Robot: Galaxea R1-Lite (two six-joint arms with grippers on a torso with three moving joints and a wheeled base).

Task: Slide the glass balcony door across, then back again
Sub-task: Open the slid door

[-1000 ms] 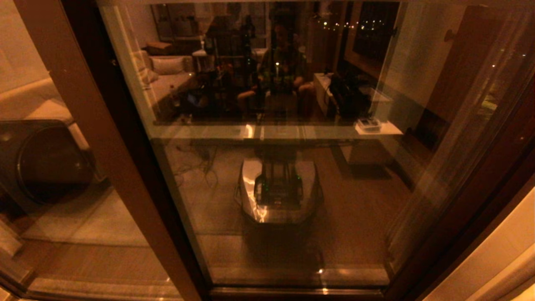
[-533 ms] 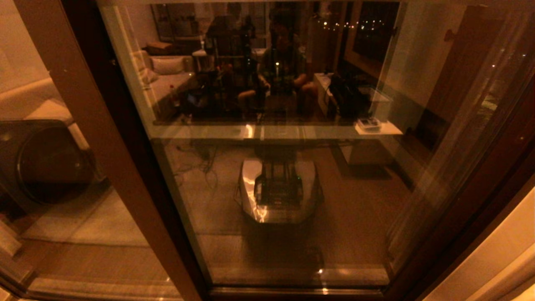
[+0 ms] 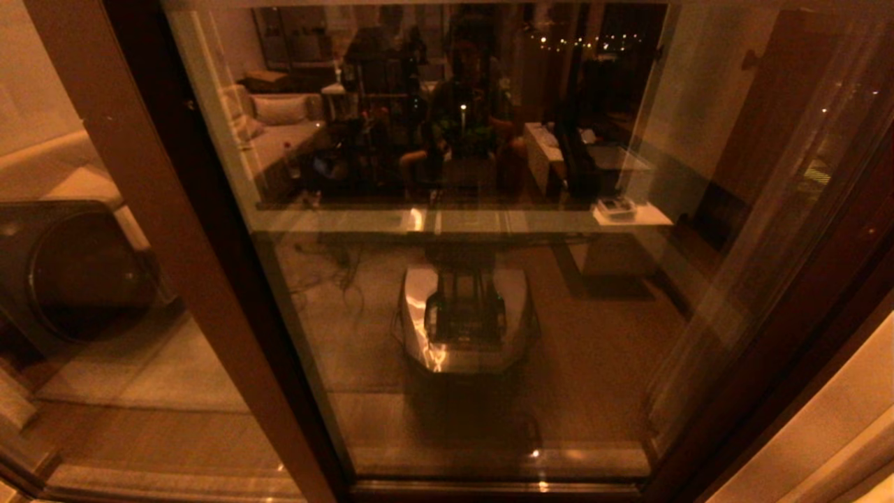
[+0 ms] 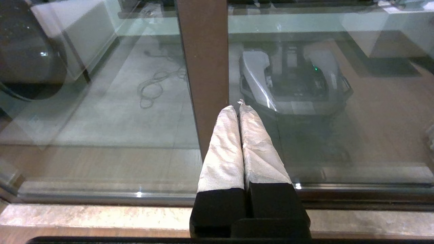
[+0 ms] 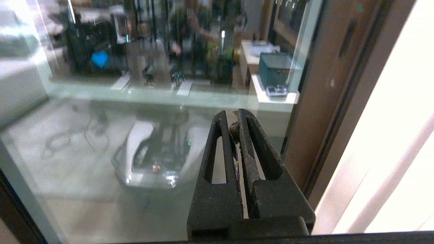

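Observation:
The glass balcony door [image 3: 454, 314] fills the middle of the head view, its pane mirroring the room and my own base. Its dark brown right stile [image 5: 334, 84] carries a narrow handle slot [image 5: 348, 35]. My right gripper [image 5: 232, 117] is shut and empty, hanging in front of the pane a little left of that stile. My left gripper [image 4: 236, 107], with white-wrapped fingers [image 4: 223, 145], is shut and empty, its tips close to the plain lighter-brown stile [image 4: 203, 67] of the fixed panel. Neither gripper shows in the head view.
A dark round-fronted washing machine [image 3: 77, 272] stands behind the fixed glass [image 3: 126, 363] on the left. A cream wall [image 3: 824, 433] borders the door frame on the right. The floor track [image 4: 101, 196] and a stone sill [image 4: 84, 215] run below the glass.
Only the reflections in the glass shift slightly, chiefly the seated person and the dark things to the right. The door frame stands where it was.

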